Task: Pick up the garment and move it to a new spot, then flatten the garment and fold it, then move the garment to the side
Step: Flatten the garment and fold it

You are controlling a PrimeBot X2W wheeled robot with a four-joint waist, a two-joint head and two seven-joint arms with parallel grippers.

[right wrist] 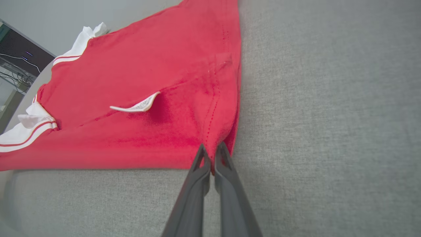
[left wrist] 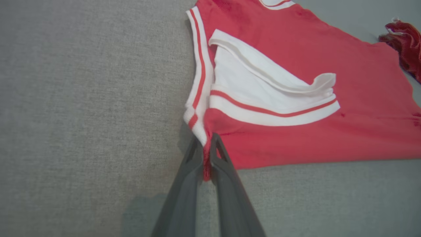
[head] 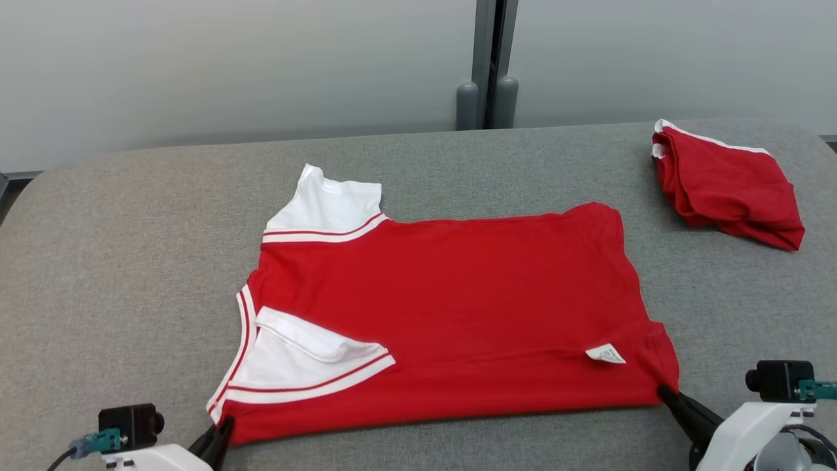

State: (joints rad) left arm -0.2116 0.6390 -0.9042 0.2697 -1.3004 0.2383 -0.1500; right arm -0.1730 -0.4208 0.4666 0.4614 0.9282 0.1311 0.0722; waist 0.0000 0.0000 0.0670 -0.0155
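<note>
Garments, two: one spread garment (head: 451, 307), red with white sleeves, flat at mid-desk, collar end left, hem right; one folded garment (head: 729, 186), red, at the far right, well apart.
Care label (head: 605, 354), one, near the hem.
Desk (head: 131, 261): grey fabric, bare on the left, along the far edge and in the near strip.
Claws, two: left claw (head: 219, 435) pinched on the near left corner; right claw (head: 667, 394) pinched on the near right hem corner.

Honestly, nothing here I can actually read. The only thing carrying print is a little white tag (head: 605, 354) on the red garment (head: 458, 314), toward the front edge of the surface (head: 131, 261), on the right side. It has some greyish print on it, but it's way too tiny to make out.
</note>
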